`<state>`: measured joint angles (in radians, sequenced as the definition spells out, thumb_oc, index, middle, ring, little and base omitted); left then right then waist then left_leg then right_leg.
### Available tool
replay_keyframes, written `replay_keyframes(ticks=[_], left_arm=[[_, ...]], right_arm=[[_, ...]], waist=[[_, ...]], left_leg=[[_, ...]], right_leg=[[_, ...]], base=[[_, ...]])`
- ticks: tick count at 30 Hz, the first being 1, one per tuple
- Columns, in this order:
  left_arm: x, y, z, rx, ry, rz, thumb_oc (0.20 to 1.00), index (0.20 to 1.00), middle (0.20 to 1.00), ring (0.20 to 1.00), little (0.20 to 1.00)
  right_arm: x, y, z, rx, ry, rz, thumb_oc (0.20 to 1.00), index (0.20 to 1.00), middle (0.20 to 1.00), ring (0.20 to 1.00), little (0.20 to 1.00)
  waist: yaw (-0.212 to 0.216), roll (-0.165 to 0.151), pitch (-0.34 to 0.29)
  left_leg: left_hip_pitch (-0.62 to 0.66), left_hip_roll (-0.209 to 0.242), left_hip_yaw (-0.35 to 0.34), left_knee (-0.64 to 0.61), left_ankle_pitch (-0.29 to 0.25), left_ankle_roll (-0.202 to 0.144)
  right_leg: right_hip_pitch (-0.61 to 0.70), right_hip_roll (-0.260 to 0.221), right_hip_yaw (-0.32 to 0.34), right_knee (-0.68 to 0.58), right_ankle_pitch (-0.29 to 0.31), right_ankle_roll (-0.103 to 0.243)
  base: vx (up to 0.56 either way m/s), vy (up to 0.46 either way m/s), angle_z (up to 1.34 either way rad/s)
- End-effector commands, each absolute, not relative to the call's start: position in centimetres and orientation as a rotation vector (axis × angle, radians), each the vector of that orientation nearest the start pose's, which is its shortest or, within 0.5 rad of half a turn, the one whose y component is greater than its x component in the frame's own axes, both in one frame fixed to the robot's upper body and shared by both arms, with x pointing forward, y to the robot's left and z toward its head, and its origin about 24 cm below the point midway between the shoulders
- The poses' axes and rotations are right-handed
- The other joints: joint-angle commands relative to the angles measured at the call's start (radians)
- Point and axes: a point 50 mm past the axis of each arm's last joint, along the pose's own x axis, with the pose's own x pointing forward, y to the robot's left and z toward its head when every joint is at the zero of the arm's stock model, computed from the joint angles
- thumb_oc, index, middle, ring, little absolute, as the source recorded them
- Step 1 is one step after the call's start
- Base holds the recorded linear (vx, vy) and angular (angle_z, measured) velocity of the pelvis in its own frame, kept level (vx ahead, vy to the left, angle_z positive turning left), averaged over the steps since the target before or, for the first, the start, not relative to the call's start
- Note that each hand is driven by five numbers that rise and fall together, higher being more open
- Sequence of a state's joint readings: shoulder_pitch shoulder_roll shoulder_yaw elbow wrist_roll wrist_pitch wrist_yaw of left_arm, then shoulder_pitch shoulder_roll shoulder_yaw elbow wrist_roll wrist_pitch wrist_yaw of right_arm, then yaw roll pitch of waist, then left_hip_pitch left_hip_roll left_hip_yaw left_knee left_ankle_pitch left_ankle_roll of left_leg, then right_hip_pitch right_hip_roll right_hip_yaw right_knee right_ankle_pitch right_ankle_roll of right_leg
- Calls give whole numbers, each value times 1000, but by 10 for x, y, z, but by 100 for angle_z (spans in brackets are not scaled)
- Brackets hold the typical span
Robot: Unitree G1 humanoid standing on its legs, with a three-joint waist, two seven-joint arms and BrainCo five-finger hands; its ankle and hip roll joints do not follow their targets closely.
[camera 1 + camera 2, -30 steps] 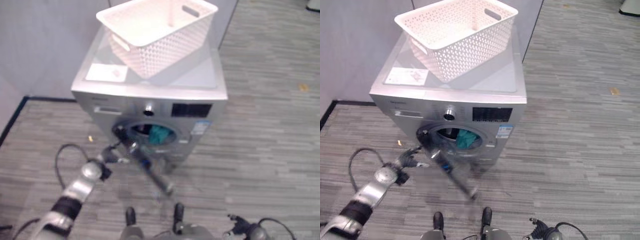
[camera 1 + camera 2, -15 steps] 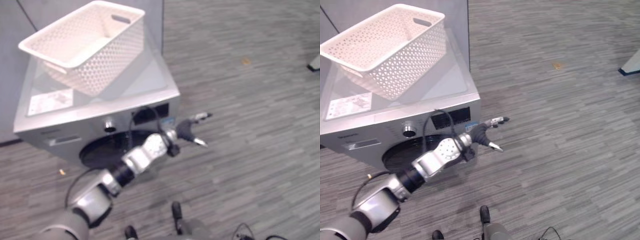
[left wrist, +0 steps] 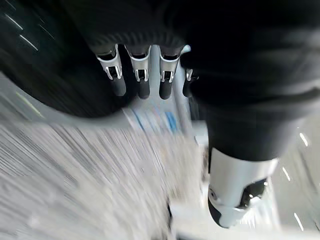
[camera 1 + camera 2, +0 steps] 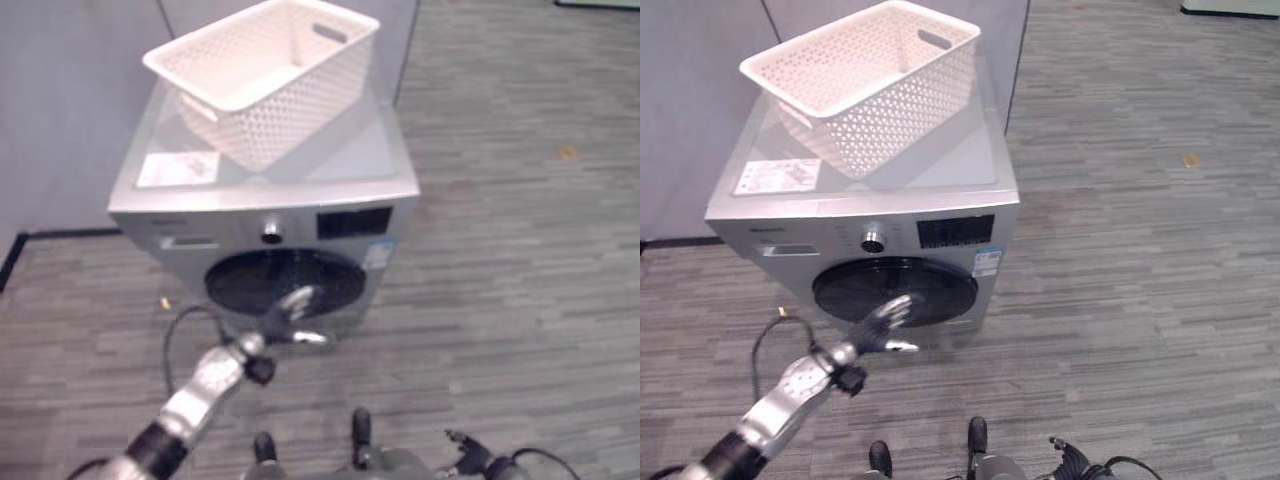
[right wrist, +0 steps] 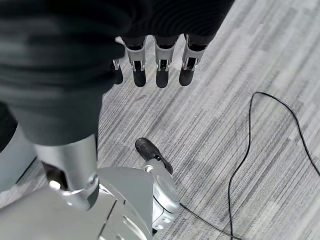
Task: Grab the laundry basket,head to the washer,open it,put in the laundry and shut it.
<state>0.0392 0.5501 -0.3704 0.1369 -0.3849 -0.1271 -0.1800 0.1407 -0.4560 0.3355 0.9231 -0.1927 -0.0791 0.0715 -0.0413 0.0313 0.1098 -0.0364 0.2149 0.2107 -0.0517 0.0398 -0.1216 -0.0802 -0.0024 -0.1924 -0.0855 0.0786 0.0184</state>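
The silver washer [image 4: 395,205] stands in front of me with its round dark door [image 4: 895,288] shut. The white laundry basket [image 4: 265,75] sits tilted on the washer's top and looks empty. My left hand [image 4: 874,327] is open just in front of the door's lower edge, its straight fingers [image 3: 142,75] pointing at the dark glass; I cannot tell if they touch it. My right hand [image 5: 75,100] hangs low at my right side, its fingers [image 5: 157,70] straight over the carpet, holding nothing.
A white label sheet [image 4: 178,168] lies on the washer's top at the left. A grey partition wall [image 4: 70,100] stands behind and to the left of the washer. Grey striped carpet [image 4: 1140,300] runs out to the right, with a small orange speck [image 4: 568,152] on it.
A second ago the door hung open with teal laundry showing inside; it is shut now. My left hand swung right across the washer's front and came back before the door. The camera also shifted.
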Motion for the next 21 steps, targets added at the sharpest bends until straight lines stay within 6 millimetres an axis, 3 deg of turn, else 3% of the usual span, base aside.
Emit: replay_keyframes(ticks=[1,2,3,5,8,9,10,14,21], left_arm=[[226,212,15,175,132,-365,1000,1000,1000,1000,1000],[218,225,8,191,165,-313,1000,1000,1000,1000,1000],[201,253,-11,231,269,-208,1000,1000,1000,1000,1000],[174,285,-41,297,436,-68,1000,1000,1000,1000,1000],[147,306,-69,336,594,64,1000,1000,1000,1000,1000],[126,316,-87,315,697,175,1000,1000,1000,1000,1000],[108,319,-101,288,786,257,1000,1000,1000,1000,1000],[75,313,-127,255,974,347,1000,1000,1000,1000,1000],[66,301,-138,198,1035,369,1000,1000,1000,1000,1000]], right_arm=[[80,-263,-140,-588,1093,283,1000,1000,1000,1000,1000],[78,-264,-141,-581,1104,277,1000,1000,1000,1000,1000],[71,-268,-144,-570,1152,256,1000,1000,1000,1000,1000],[65,-273,-147,-555,1194,224,1000,1000,1000,1000,1000],[62,-273,-148,-546,1210,207,1000,1000,1000,1000,1000],[59,-273,-150,-537,1220,188,1000,1000,1000,1000,1000],[57,-270,-152,-524,1232,174,1000,1000,1000,1000,1000],[56,-263,-156,-518,1247,163,1000,1000,1000,1000,1000],[62,-253,-159,-501,1247,163,1000,1000,1000,1000,1000]], waist=[[15,-61,-45],[23,-62,-47],[35,-61,-49],[51,-58,-52],[61,-57,-59],[66,-58,-66],[69,-60,-75],[76,-62,-89],[83,-65,-111]], left_leg=[[-103,-5,-41,31,92,20],[-102,-7,-45,31,91,21],[-102,-13,-53,31,92,22],[-98,-20,-64,34,90,25],[-86,-27,-70,31,85,28],[-72,-33,-73,26,82,30],[-65,-41,-78,24,80,33],[-30,-55,-88,10,64,35],[-9,-74,-102,-4,50,43]], right_leg=[[41,-51,-35,66,-134,61],[43,-53,-38,66,-133,61],[47,-57,-41,66,-130,64],[51,-65,-50,68,-126,67],[63,-74,-60,65,-122,71],[74,-80,-67,63,-120,74],[82,-84,-71,59,-118,74],[109,-94,-81,43,-114,80],[122,-109,-78,28,-100,89]], base=[[-14,32,25],[-23,50,15],[-28,51,18],[-48,67,36],[-33,57,23],[-41,67,15],[-30,67,10],[-11,45,13],[-3,22,0]])
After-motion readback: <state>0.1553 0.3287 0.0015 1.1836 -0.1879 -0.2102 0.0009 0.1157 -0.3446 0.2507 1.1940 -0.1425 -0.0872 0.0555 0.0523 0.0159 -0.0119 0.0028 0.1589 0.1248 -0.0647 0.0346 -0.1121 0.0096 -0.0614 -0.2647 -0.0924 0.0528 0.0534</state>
